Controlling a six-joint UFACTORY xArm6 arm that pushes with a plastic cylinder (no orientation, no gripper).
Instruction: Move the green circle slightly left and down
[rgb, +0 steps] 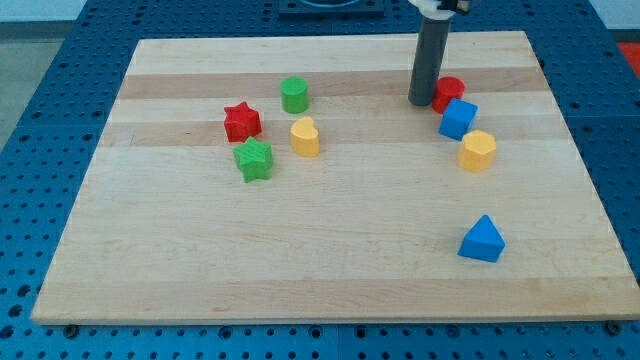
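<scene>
The green circle (294, 95) is a short green cylinder on the wooden board (330, 270), in the upper middle-left. My tip (421, 102) is at the lower end of the dark rod, far to the right of the green circle. It stands right beside the left side of a red round block (450, 91), which it partly hides.
A red star (242, 122), a green star (254, 160) and a yellow heart-like block (305, 137) lie just below the green circle. A blue cube (458, 119), a yellow hexagon-like block (478, 151) and a blue triangle (483, 241) lie at the right.
</scene>
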